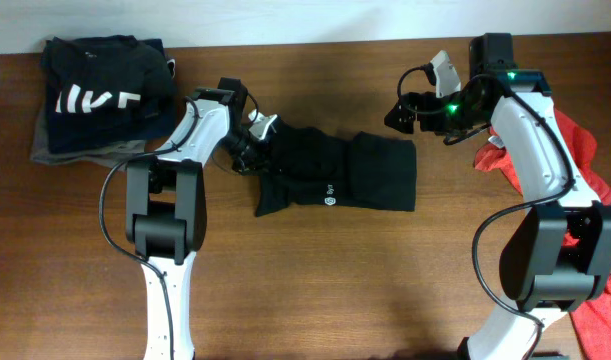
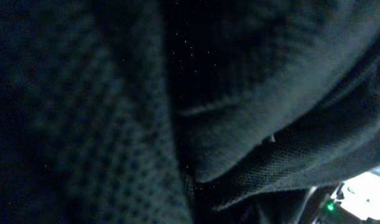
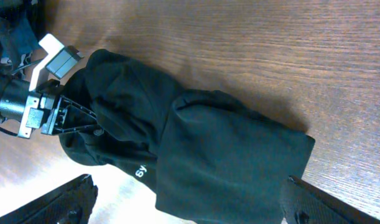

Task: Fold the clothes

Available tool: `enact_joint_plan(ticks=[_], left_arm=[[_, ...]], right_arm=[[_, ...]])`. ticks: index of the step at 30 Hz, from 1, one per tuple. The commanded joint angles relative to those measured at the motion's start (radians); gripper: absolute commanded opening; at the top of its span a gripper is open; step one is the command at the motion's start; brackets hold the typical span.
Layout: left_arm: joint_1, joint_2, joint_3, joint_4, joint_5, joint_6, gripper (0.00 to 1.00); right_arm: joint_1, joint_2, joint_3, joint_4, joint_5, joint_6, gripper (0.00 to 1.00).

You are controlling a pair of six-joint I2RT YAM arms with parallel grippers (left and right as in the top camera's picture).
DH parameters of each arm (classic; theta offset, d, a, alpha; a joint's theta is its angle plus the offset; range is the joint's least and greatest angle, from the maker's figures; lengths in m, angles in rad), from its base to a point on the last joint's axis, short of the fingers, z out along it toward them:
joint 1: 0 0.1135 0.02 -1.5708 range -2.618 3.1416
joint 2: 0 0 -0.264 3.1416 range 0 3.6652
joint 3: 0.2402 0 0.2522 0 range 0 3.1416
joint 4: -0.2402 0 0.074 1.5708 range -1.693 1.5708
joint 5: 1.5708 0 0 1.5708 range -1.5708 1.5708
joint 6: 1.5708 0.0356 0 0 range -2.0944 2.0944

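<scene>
Both sets of fingers are shown from overhead: the left fingers point(image 1: 248, 148) are pinched shut on the left end of the black garment point(image 1: 345, 172), which is laid crumpled and partly folded across the middle of the counter point(image 1: 335, 300), its small white logo point(image 1: 332, 201) turned upward. The right fingers point(image 1: 396, 113) are held wide apart and empty, near the garment's upper right corner and clear of it. An orange-red shirt point(image 1: 585, 140) is heaped at the right edge beside the right arm, and a stack of folded clothes point(image 1: 95, 90) is set at the far left corner. From the left wrist, the view is almost wholly filled by the black garment point(image 2: 115, 112), its knitted weave and folds pressed close to the lens; the fingers cannot be made out there. From the right wrist, the black garment point(image 3: 221, 155) is seen lying on the counter point(image 3: 270, 50), the left fingers point(image 3: 74, 118) are closed on its bunched end, and the dark tips of the right fingers are shown far apart at the bottom corners.
</scene>
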Motion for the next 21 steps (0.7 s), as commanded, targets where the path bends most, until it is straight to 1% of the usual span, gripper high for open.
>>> enact_joint_plan(ticks=[1,3,5,7,10,16,21], left_arm=[[0.029,0.011,0.007,-0.026,-0.113,-0.034,0.01],[0.045,0.011,0.026,-0.056,-0.156,-0.034,0.01],[0.064,0.010,0.063,-0.106,-0.229,-0.034,0.01],[0.095,0.010,0.156,-0.203,-0.378,-0.034,0.01],[0.124,0.010,0.283,-0.307,-0.479,-0.034,0.01],[0.134,0.010,0.505,-0.449,-0.487,-0.039,0.01],[0.089,0.010,0.588,-0.515,-0.486,-0.080,0.01]], right_arm=[[-0.003,-0.003,0.007,-0.005,0.010,-0.014,0.99],[-0.003,-0.003,0.007,-0.011,0.021,-0.013,0.99],[-0.002,-0.003,0.007,-0.019,0.052,-0.013,0.99],[0.003,-0.003,0.007,-0.031,0.102,-0.013,0.99],[0.017,-0.003,0.006,-0.028,0.116,-0.013,0.99],[0.068,0.004,-0.004,0.002,0.171,-0.005,0.99],[0.121,0.056,-0.006,0.029,0.192,0.045,0.99]])
